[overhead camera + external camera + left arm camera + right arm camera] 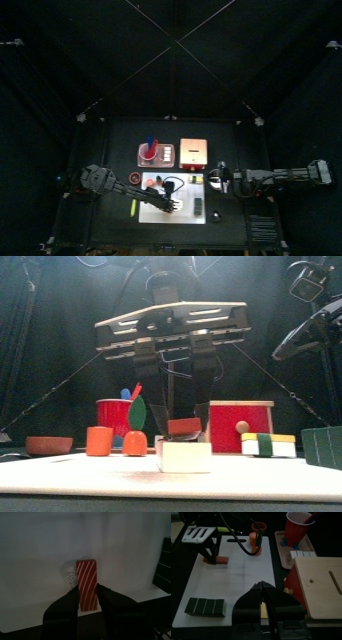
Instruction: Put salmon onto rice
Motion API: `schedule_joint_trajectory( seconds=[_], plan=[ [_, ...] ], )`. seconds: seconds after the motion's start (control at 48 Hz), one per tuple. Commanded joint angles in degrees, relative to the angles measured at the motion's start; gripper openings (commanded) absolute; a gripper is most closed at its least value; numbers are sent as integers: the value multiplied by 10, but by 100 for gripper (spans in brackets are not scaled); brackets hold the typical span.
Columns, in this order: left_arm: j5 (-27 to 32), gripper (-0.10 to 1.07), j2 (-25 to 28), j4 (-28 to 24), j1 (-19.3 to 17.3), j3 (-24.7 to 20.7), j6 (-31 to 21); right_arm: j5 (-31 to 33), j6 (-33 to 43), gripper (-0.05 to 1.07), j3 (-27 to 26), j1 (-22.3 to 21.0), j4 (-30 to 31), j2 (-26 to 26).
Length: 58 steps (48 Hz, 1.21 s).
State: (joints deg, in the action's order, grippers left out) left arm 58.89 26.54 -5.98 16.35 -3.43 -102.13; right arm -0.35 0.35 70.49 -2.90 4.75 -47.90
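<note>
While the right gripper (264, 594) sat closed and idle, my left claw (88, 601) had the salmon (87, 582) pinched between its part-open jaws, directly over the rice (183, 455). Placing step; next I'd just lower and release.

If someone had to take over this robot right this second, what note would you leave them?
Left gripper: closed on the salmon, jaws on its long sides.
Right gripper: resting off to the side, jaws shut, holding nothing.
Salmon: sitting on or just over the white rice block on the white board; in the right wrist view the red slab lies atop the rice.
Done: salmon picked up and brought to the rice.
Left: make sure it is seated, open the left gripper, pull the arm away.
</note>
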Motion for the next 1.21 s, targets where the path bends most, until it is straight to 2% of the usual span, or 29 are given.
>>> schedule_joint_trajectory(
  seconds=[0.0,0.271,0.583,0.667,0.958,1.188],
  plan=[
    [11,59,-13,-3,3,-20,-1,-3,1,4,-6,-2,0,3],
    [13,59,-4,-3,4,-22,-8,-3,1,4,-4,-1,-1,3],
    [15,61,-2,-3,8,-3,-20,-2,1,4,-1,-1,-2,3],
    [15,64,1,-3,9,0,-19,-3,1,4,0,-1,-1,3],
    [16,93,-10,-17,9,-3,-16,-3,1,4,-2,-1,-1,3],
    [20,95,-23,-50,10,-17,-11,-3,2,4,-4,-1,-4,3]
  ],
)
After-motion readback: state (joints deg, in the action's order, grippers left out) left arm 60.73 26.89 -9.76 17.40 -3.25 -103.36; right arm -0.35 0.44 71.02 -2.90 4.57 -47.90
